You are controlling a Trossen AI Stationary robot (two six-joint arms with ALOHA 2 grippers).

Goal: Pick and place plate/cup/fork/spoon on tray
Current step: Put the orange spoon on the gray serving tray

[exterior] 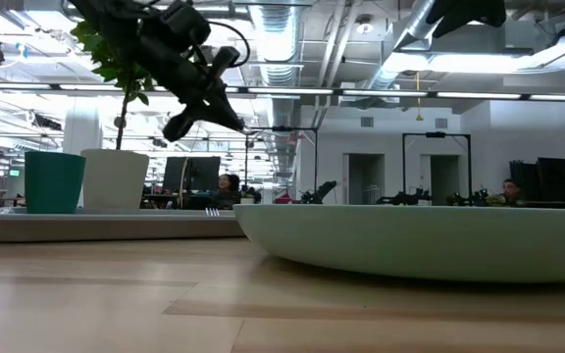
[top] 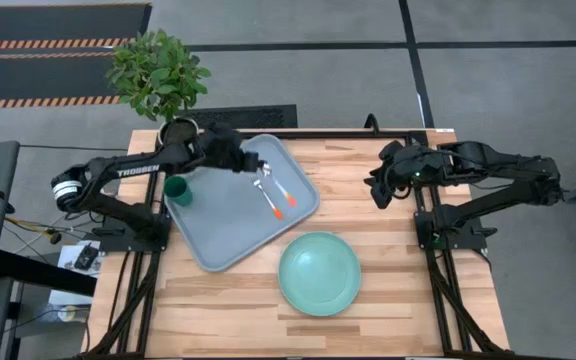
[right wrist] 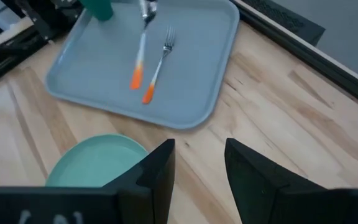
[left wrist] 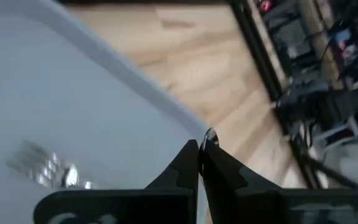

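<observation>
Cup (top: 178,189) and fork lie on the tray (top: 230,235); spoon in the left gripper above it; plate (top: 319,274) beside it on the table (top: 388,250).

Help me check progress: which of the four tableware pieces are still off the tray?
The mint-green plate and the spoon. The plate lies on the bare wood beside the tray, while the left gripper holds the spoon above it; the cup and fork already sit on the tray.

"TROSSEN" on the left arm (top: 133,170) (white lettering)
</observation>
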